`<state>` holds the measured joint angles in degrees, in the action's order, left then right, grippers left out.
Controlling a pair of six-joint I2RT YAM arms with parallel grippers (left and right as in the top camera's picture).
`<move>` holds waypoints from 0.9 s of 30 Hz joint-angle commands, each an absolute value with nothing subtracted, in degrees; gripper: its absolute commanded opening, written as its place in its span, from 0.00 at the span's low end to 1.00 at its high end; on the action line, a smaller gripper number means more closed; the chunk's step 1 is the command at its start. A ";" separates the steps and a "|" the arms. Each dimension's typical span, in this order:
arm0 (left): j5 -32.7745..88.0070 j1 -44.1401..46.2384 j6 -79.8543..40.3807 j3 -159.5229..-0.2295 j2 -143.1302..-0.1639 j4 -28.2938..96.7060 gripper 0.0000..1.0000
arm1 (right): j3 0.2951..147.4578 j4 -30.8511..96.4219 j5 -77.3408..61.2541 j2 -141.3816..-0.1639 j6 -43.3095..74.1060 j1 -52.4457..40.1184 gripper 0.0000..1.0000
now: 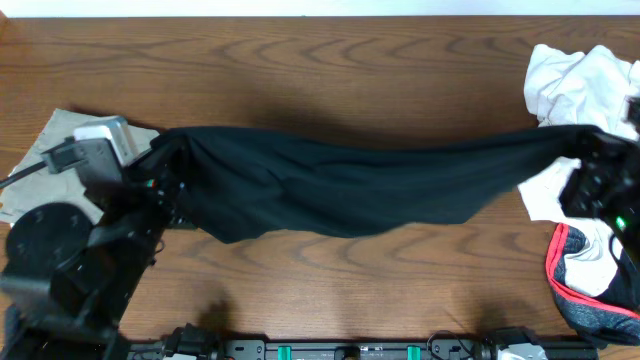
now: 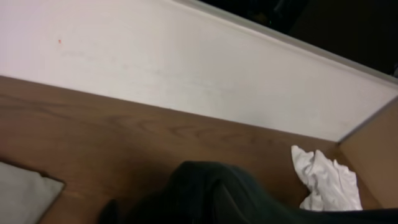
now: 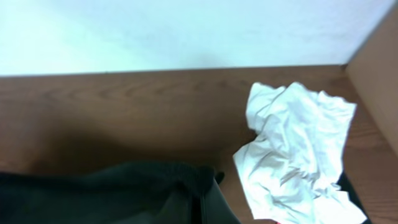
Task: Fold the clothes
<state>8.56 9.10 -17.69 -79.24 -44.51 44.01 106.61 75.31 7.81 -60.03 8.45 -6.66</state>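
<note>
With left gripper (image 1: 168,178) and right gripper (image 1: 583,160) clamped on opposite ends of the black soft-fabric shirt (image 1: 350,185), keep tension even and lower flat mid-frame.

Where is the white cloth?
Overhead view: the white cloth lies crumpled in the table's far right corner, just beyond the black shirt's right end.

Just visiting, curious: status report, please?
Holding: left gripper and right gripper both shut on black shirt. It's stretched between them, unfolded. Nearby: white garment crumpled by right gripper.
</note>
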 commanded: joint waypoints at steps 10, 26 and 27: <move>3.55 8.73 -14.66 -93.21 -43.70 52.14 0.06 | 114.39 75.44 13.96 -59.22 10.48 -6.15 0.01; 3.92 8.73 -13.82 -93.19 -66.57 48.80 0.06 | 114.37 74.43 15.38 -81.41 9.98 -5.54 0.01; 4.43 8.73 -12.99 -93.19 -69.54 47.18 0.06 | 114.37 73.34 14.41 -84.05 9.52 -5.13 0.01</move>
